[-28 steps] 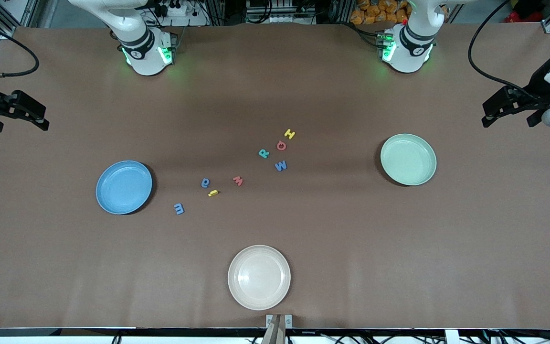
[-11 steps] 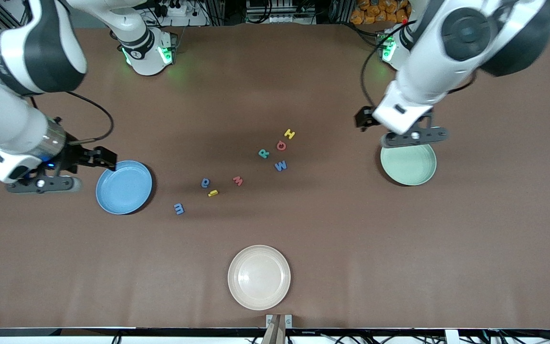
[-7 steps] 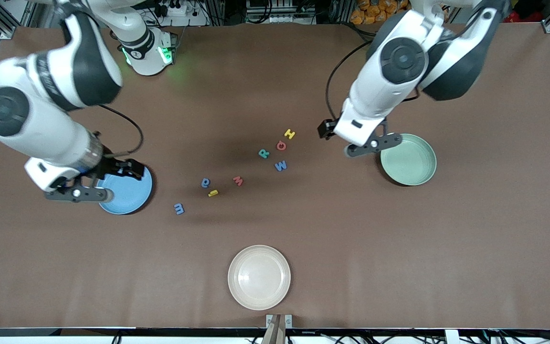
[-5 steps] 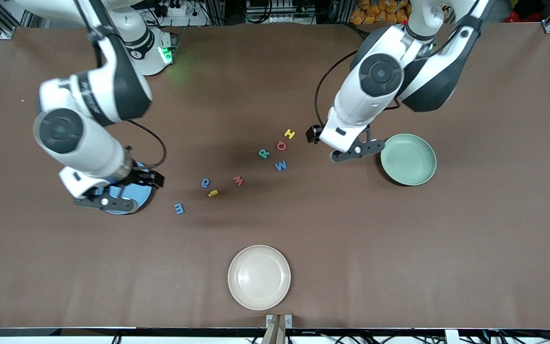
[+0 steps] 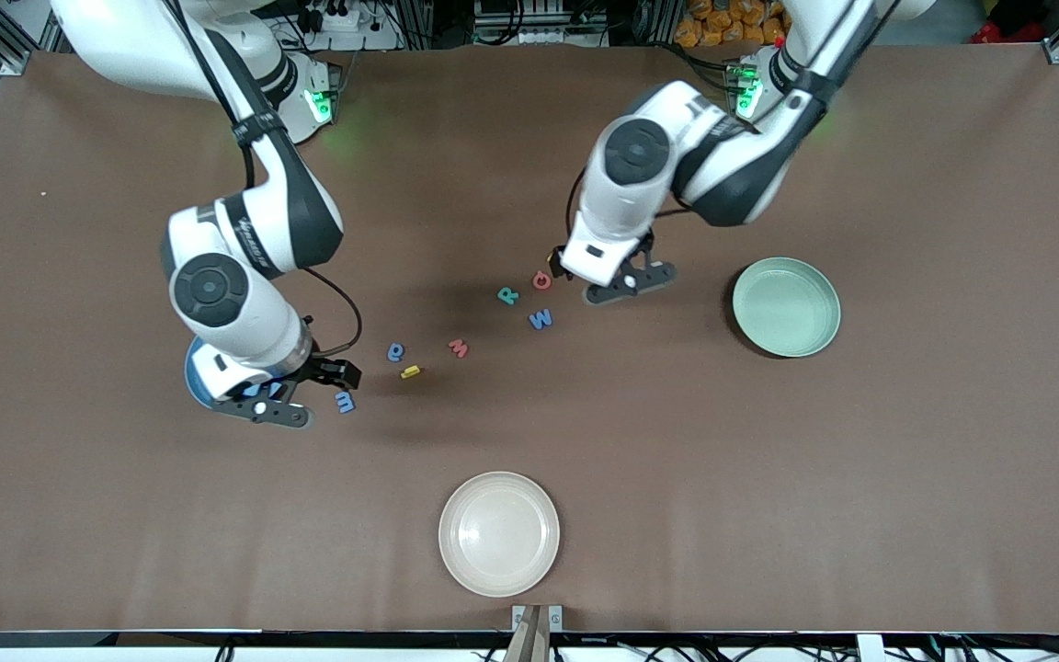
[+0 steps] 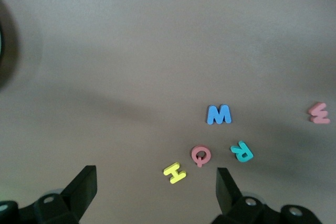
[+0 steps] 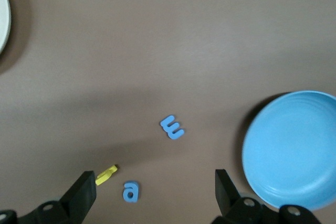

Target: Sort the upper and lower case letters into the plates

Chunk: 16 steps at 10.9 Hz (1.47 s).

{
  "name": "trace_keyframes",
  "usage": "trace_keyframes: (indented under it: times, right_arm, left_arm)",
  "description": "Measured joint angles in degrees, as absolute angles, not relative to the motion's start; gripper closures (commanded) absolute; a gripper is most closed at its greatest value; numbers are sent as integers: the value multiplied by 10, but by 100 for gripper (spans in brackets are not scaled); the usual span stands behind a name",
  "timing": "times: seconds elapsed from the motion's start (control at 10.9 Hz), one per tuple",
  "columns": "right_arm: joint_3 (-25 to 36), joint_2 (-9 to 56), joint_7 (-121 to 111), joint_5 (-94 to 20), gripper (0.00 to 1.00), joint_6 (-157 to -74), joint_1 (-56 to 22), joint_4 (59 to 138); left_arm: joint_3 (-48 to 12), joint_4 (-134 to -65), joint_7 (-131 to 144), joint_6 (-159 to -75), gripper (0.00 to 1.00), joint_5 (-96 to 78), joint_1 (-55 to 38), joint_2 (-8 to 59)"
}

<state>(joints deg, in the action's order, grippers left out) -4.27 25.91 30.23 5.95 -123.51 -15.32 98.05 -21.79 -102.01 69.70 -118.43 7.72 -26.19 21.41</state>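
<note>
Left gripper (image 6: 152,184) hangs over the yellow toy letter H (image 6: 175,172), fingers (image 6: 84,182) spread apart, nothing between them. The front view hides that H under the wrist; the left wrist view shows it beside the red toy letter Q (image 6: 200,155). Right gripper (image 7: 152,190) is over the brown counter (image 5: 768,478) beside the small blue toy letter m (image 5: 345,401), fingers apart. The sky-blue round plate (image 7: 291,150), mostly covered in front view, shows in large part from the right wrist. The pale mint-green round plate (image 5: 786,306) lies toward the left arm's end.

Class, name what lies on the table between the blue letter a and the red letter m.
Only bare table lies between blue a and red m, in the front view; the yellow letter sits just nearer the camera.
</note>
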Motion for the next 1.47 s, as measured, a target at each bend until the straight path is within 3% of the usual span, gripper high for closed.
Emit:
trace_keyframes:
  times: [0.18, 0.55, 0.92, 1.47]
  right_arm:
    - [-52, 263, 218, 61, 0, -1267, -134, 1028]
    - [-55, 301, 125, 108, 0, -1310, -115, 1045]
    - [-55, 352, 58, 125, 0, -1388, -98, 1043]
    - [-63, 367, 46, 125, 0, -1422, -101, 1041]
  left_arm:
    - [-218, -1021, 766, -1204, 0, 127, -301, 240]
    - [-219, -1030, 783, -1284, 0, 128, -320, 278]
    - [-222, -1096, 789, -1374, 0, 132, -325, 279]
    - [-223, -1171, 754, -1415, 0, 179, -325, 265]
